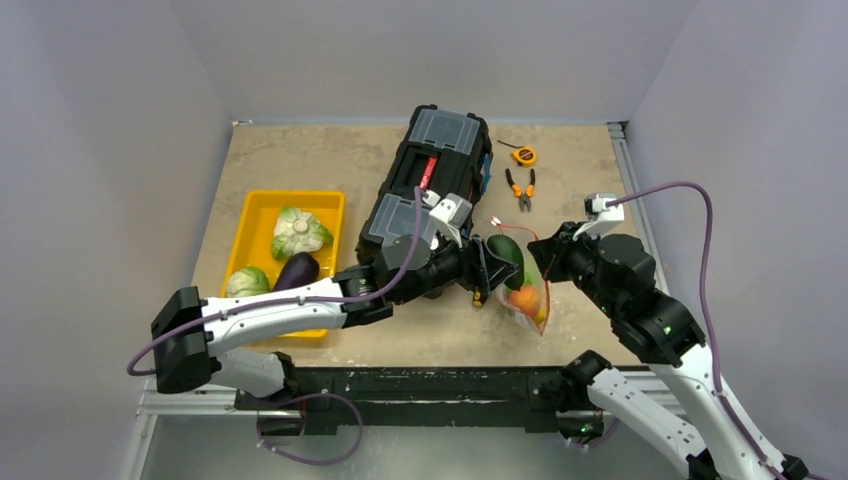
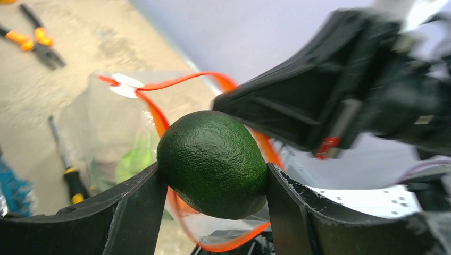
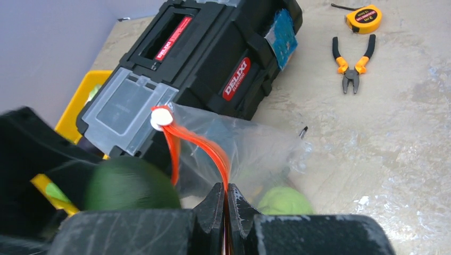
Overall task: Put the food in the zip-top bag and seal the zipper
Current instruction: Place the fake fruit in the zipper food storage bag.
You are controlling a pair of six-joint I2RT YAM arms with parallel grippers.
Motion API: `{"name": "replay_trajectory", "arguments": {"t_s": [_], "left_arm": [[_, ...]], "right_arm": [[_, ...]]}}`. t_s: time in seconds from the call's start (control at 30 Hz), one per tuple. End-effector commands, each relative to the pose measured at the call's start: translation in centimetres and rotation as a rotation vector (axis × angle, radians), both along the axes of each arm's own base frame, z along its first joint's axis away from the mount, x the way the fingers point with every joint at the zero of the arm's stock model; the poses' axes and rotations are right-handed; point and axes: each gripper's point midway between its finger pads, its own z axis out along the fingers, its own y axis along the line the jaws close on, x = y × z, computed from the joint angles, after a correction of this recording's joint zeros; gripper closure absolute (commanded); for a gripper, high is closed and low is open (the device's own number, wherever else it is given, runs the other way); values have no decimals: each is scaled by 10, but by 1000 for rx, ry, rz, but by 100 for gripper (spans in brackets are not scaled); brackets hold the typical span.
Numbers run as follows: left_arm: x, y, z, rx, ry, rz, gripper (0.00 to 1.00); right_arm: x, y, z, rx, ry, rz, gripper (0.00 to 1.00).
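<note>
Left arm (image 1: 270,310), right arm (image 1: 650,415): white links, black joints, purple cables (image 1: 706,260). Left gripper (image 2: 214,175), right gripper (image 3: 226,194): scuffed black fingers.

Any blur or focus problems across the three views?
Right wrist: avocado and zipper strip blurred near the right tool; toolbox and pliers crisp. Left wrist: avocado sharp in the left tool, right tool behind it soft. Top: even light, no glare, fine detail soft.

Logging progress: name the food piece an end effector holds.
The dark green fruit, in the left end effector; the rest lie in the yellow tray or the bag.
</note>
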Motion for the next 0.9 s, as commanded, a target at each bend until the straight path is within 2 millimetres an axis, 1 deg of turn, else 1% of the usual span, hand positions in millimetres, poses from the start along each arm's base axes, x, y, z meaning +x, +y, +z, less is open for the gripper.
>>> {"name": "replay_trajectory", "arguments": {"t_s": [0.0, 0.07, 0.13, 0.17, 0.2, 0.23, 0.27, 0.33, 0.4, 0.43, 0.5, 0.67, 0.77, 0.87], "left_arm": [[20, 2, -1, 50, -16, 118, 77], [22, -2, -12, 86, -11, 128, 76], [24, -5, -22, 141, -6, 141, 73], [25, -7, -27, 179, 2, 145, 70], [24, -7, -35, 232, 11, 146, 66], [24, -9, -31, 245, 4, 143, 60], [22, -7, -35, 291, 9, 141, 51], [17, -9, -34, 322, 0, 112, 38], [11, -11, -30, 329, -5, 72, 15], [8, -12, -27, 324, -12, 50, 7], [4, -13, -21, 318, -16, 21, 4], [-8, -10, -6, 293, -35, -40, 3], [-15, 0, 7, 280, -57, -60, 4], [-19, 15, 17, 278, -90, -61, 4]], "right_arm": [[-1, 4, 46, 113, -102, 3, 100], [0, 5, 48, 121, -106, 3, 100], [1, 7, 44, 119, -98, 9, 100], [1, 9, 42, 118, -93, 12, 100], [2, 9, 40, 117, -87, 14, 100], [2, 10, 38, 113, -84, 14, 100], [3, 10, 37, 110, -80, 15, 100], [3, 9, 34, 105, -79, 12, 100], [3, 8, 32, 100, -80, 5, 100], [3, 7, 30, 95, -77, 3, 100], [3, 7, 26, 89, -71, 2, 100], [4, 6, 17, 78, -57, -5, 100], [4, 3, 13, 69, -53, -15, 100], [5, 3, 8, 60, -46, -19, 100]]}}
